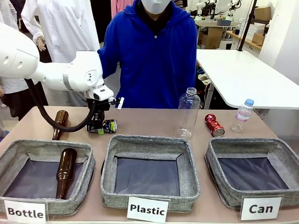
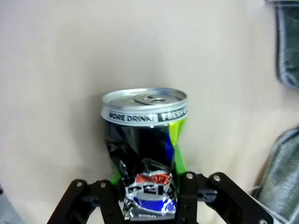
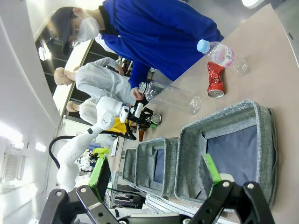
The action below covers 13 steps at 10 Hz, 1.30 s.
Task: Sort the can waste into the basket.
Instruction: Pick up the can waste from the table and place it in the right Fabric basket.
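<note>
A crushed dark can [image 2: 145, 149] with blue, white and green print lies on the tan table, and my left gripper [image 2: 147, 207] is shut on its dented lower half. From the front, the same gripper [image 1: 97, 125] reaches down onto that can [image 1: 110, 125] behind the "Plastic" basket. A shiny red crushed can [image 1: 214, 125] lies on the table behind the grey "Can" basket [image 1: 252, 145], which holds nothing. My right gripper [image 3: 154, 179] is held open off to the side of that basket [image 3: 233, 116], and the red can [image 3: 216, 80] lies beyond it.
The middle "Plastic" basket [image 1: 149, 143] holds nothing. The "Bottle" basket [image 1: 28, 145] holds a brown bottle [image 1: 64, 171], and another brown bottle [image 1: 59, 123] lies behind it. A tall clear bottle [image 1: 188, 113] and a small blue-capped bottle [image 1: 243, 115] stand near the red can. A person in blue stands at the far side.
</note>
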Motion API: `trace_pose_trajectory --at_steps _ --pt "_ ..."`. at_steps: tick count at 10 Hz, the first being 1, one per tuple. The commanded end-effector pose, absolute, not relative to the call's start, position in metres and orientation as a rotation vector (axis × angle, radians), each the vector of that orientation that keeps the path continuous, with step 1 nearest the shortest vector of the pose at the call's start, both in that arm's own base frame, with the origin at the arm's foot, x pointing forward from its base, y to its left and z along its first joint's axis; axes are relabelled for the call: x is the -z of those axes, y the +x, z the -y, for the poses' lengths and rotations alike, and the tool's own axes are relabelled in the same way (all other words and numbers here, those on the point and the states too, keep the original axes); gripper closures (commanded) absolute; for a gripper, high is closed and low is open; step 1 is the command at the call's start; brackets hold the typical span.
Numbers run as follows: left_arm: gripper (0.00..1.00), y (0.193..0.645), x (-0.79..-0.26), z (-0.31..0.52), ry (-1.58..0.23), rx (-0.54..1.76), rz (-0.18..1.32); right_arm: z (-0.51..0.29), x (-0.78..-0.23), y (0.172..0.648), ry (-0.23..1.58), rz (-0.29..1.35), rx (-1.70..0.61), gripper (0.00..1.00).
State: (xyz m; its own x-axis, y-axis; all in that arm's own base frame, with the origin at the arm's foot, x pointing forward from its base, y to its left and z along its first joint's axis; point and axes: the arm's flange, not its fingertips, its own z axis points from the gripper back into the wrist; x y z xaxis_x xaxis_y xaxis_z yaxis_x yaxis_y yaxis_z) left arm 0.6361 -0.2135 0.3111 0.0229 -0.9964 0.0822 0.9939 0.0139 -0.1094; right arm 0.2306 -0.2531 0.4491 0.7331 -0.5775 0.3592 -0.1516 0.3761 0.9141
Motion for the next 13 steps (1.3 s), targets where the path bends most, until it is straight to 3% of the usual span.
trace_pose_trajectory --at_steps 1,3,5,7,8,9,13 --pt "1.00 0.588 -0.339 0.221 -0.217 1.593 0.079 0.255 -0.450 0.232 1.185 0.767 0.290 0.00" --pt "1.00 0.568 -0.378 0.224 -0.163 1.472 0.401 0.255 -0.450 0.232 1.185 0.767 0.290 0.00" --pt "1.00 0.535 -0.421 0.239 -0.390 1.485 0.688 0.255 -0.450 0.232 1.185 0.767 0.290 0.00" --pt "1.00 0.504 -0.440 0.255 -0.592 1.535 0.883 0.255 -0.450 0.232 1.185 0.767 0.290 0.00" --pt "1.00 0.486 -0.447 0.248 -0.759 1.588 0.853 0.255 -0.450 0.232 1.185 0.767 0.290 0.00" --pt "1.00 0.468 -0.452 0.235 -0.943 1.656 0.716 0.255 -0.450 0.232 1.185 0.767 0.290 0.00" --pt "1.00 0.431 -0.472 0.172 -1.080 1.777 0.440 0.255 -0.450 0.232 1.185 0.767 0.290 0.00"
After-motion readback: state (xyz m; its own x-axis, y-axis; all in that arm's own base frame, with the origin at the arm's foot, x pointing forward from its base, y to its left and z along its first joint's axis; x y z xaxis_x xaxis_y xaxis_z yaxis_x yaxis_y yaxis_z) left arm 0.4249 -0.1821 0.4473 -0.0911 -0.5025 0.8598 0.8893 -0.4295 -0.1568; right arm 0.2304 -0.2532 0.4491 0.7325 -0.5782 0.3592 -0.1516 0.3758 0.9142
